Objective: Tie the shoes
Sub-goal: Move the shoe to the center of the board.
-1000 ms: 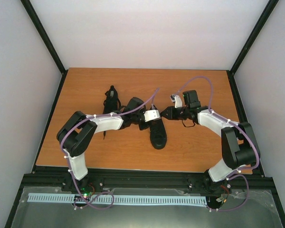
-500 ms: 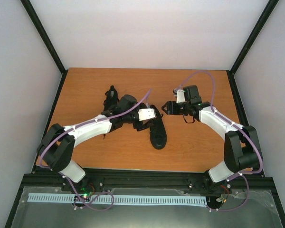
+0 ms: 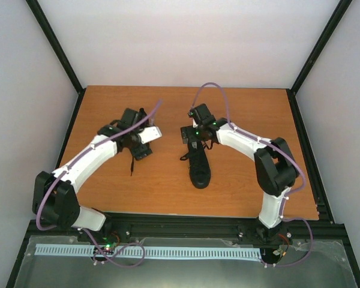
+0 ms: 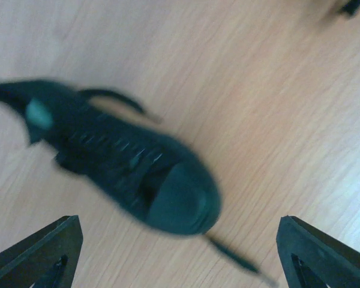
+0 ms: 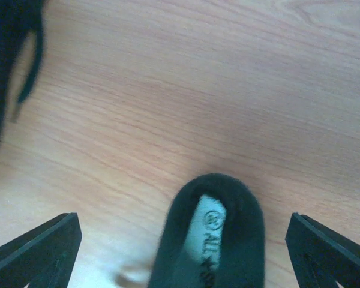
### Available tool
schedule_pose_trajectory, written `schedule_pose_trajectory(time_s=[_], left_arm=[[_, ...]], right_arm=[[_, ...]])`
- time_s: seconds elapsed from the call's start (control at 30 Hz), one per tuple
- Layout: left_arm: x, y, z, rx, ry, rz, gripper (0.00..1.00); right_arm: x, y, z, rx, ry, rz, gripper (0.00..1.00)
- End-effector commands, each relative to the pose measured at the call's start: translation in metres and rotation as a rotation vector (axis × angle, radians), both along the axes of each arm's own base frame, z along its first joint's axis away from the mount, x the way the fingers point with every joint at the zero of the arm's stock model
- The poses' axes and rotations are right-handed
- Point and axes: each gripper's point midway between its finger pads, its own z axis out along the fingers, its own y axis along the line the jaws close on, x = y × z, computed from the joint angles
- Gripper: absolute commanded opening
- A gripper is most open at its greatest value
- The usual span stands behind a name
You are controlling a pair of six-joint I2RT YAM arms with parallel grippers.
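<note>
Two black shoes lie on the wooden table. In the top view my left arm covers most of the left shoe, and its lace trails toward me. The left wrist view shows this shoe blurred, with a lace end past its toe. My left gripper hangs open above it, holding nothing. The right shoe lies in the middle with its toe toward me. My right gripper is open over its heel, with the fingers wide on either side and apart from it.
The table is bare orange-brown wood, with a black frame rail along the near edge and pale walls on the other sides. The left shoe's edge and a loose lace show at the top left of the right wrist view.
Both grippers went from partly open to wide open. The left arm swung left and away, from the right shoe to the left shoe. The right arm swung left onto the right shoe's heel.
</note>
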Motion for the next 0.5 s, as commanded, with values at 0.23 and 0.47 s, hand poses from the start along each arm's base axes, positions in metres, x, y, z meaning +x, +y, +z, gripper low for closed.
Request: schedule_pose_trajectory(time_s=[0.23, 0.47], left_arm=[[-0.033, 0.111, 0.043, 0.204, 0.233, 0.355, 0.93], [-0.023, 0.106, 0.047, 0.033, 0.147, 0.444, 0.93]], right_arm=[[0.011, -0.031, -0.045, -0.221, 0.045, -0.090, 0.42], [0.008, -0.041, -0.044, -0.269, 0.009, -0.061, 0.12]])
